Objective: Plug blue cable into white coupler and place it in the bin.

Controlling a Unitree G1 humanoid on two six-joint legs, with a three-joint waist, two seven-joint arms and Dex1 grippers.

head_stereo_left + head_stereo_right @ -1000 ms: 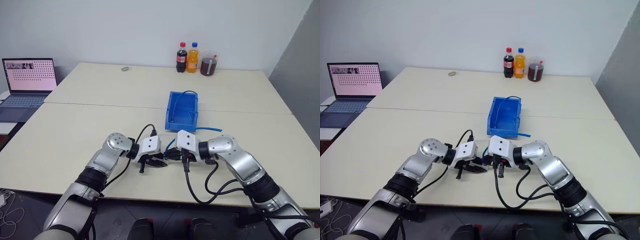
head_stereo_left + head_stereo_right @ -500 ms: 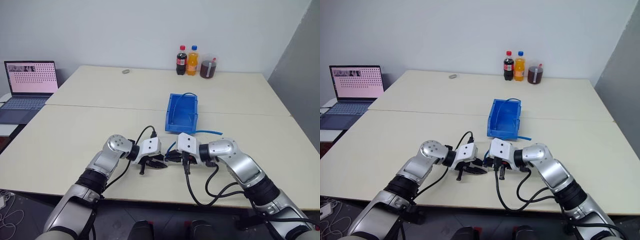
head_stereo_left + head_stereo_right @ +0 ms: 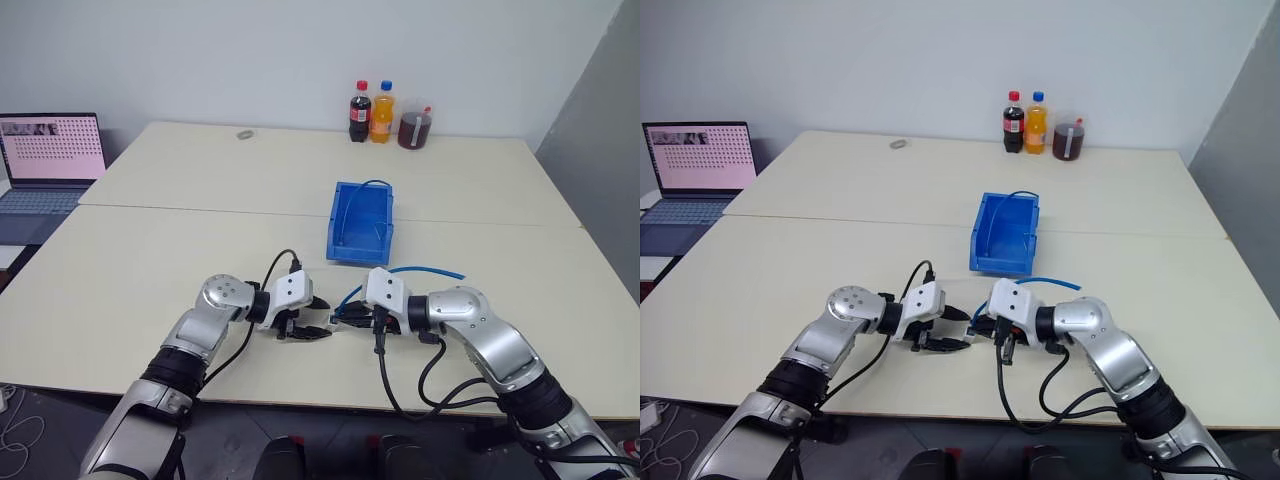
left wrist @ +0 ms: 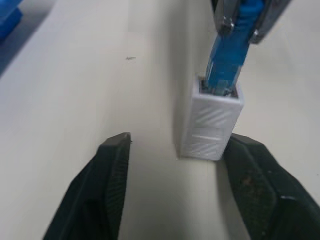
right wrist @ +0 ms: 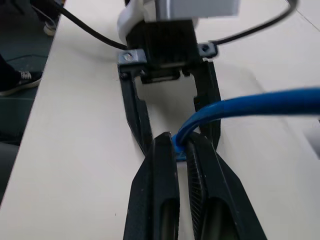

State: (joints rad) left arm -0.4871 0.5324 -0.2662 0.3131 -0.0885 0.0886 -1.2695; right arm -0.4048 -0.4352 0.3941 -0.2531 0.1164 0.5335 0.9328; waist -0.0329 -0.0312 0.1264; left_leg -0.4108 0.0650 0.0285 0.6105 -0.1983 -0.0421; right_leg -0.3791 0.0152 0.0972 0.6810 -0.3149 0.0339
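No words or numbers can be read anywhere. The laptop (image 3: pixel 52 160) screen shows rows of tiny marks, too small to make out. The labels on the bottles (image 3: pixel 371 112), which stand behind the bin (image 3: pixel 362 222), are too small to read too.

Both arms reach in over the near table edge, wrists turned toward each other. The left gripper (image 3: pixel 318 318) has its fingers spread wide, facing the right gripper (image 3: pixel 345 314), whose fingers are pinched tight together.
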